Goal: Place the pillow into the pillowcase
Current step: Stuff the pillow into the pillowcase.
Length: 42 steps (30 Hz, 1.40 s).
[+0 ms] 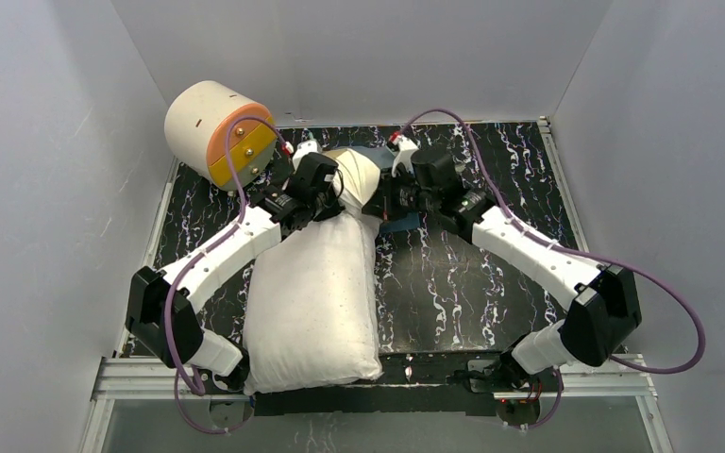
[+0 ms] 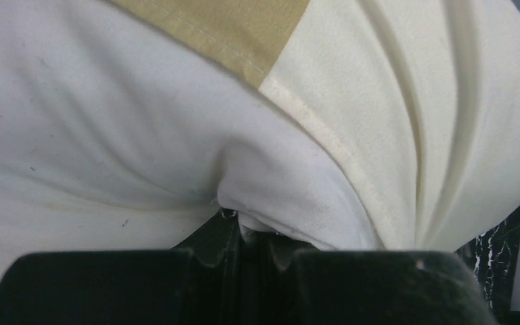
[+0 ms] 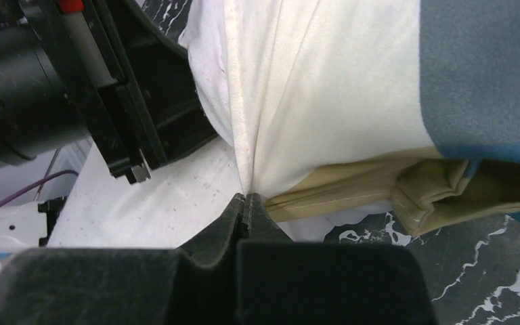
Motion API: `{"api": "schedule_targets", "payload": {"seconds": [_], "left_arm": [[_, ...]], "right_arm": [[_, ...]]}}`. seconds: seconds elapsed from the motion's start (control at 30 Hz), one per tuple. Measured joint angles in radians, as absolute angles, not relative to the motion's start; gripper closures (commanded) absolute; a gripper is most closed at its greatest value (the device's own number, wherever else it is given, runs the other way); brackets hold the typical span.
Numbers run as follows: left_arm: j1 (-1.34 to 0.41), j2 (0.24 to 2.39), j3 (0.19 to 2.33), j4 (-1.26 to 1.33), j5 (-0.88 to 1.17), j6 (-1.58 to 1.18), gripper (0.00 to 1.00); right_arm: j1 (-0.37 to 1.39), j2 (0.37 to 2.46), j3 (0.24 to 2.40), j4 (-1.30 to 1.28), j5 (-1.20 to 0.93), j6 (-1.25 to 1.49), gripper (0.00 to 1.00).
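— Jaws on the left gripper (image 2: pixel 244 233), what do you have?
— Pinched shut on a pucker of white cloth; as far as I can tell it belongs to the pillow (image 1: pixel 316 293), right beside the hem of the pillowcase (image 1: pixel 359 175); on my right gripper (image 3: pixel 246 200) they are closed on the cream hem itself.
— And the setting?
— Black marbled table (image 1: pixel 472 274); pale grey walls (image 1: pixel 57 142) on three sides; a cream-and-orange cylinder (image 1: pixel 210 123) at the far left corner; the pillow lies lengthwise, centre-left, only its far end inside the pillowcase.
— Arms?
— My left arm (image 1: pixel 227 250) and right arm (image 1: pixel 538 250) both reach inward, wrists either side of that far end.
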<state>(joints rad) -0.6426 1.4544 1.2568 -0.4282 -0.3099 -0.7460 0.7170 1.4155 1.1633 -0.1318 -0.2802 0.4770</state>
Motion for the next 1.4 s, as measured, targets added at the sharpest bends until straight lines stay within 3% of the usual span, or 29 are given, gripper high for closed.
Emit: {"api": "schedule_targets", "payload": {"seconds": [0.17,0.3,0.53,0.6,0.67,0.77,0.83,1.0,1.07,1.17,1.4], "left_arm": [[-0.587,1.454,1.306,-0.439,-0.245,-0.769,1.0],[-0.526,1.452,1.377,-0.439,-0.152,-0.793,1.0],[-0.506,1.441,1.316,-0.387,-0.139,-0.825,1.0],[-0.499,1.441,1.285,-0.376,-0.141,-0.834,1.0],[-0.494,1.431,1.261,-0.351,-0.142,-0.842,1.0],[-0.494,1.407,1.237,-0.316,-0.142,-0.848,1.0],[-0.495,1.394,1.222,-0.298,-0.136,-0.853,1.0],[-0.503,1.386,1.188,-0.231,-0.119,-0.873,1.0],[-0.498,1.386,1.185,-0.217,-0.123,-0.879,1.0],[-0.498,1.386,1.185,-0.21,-0.123,-0.885,1.0],[-0.498,1.386,1.185,-0.209,-0.123,-0.896,1.0]], "right_arm": [[0.748,1.478,1.438,-0.373,-0.086,0.403,0.99],[0.765,1.464,1.52,-0.48,0.082,0.338,0.99],[0.809,1.457,1.398,-0.33,-0.165,0.452,0.99],[0.815,1.463,1.387,-0.288,-0.21,0.5,0.86],[0.816,1.464,1.397,-0.291,-0.196,0.509,0.79],[0.82,1.444,1.403,-0.329,-0.117,0.501,0.59],[0.826,1.392,1.365,-0.342,-0.055,0.498,0.52],[0.862,1.106,1.135,-0.383,0.025,0.504,0.5],[0.876,1.028,1.088,-0.401,0.037,0.508,0.42],[0.877,0.999,1.065,-0.413,0.075,0.509,0.39],[0.875,1.059,1.025,-0.415,0.3,0.473,0.45]]}}
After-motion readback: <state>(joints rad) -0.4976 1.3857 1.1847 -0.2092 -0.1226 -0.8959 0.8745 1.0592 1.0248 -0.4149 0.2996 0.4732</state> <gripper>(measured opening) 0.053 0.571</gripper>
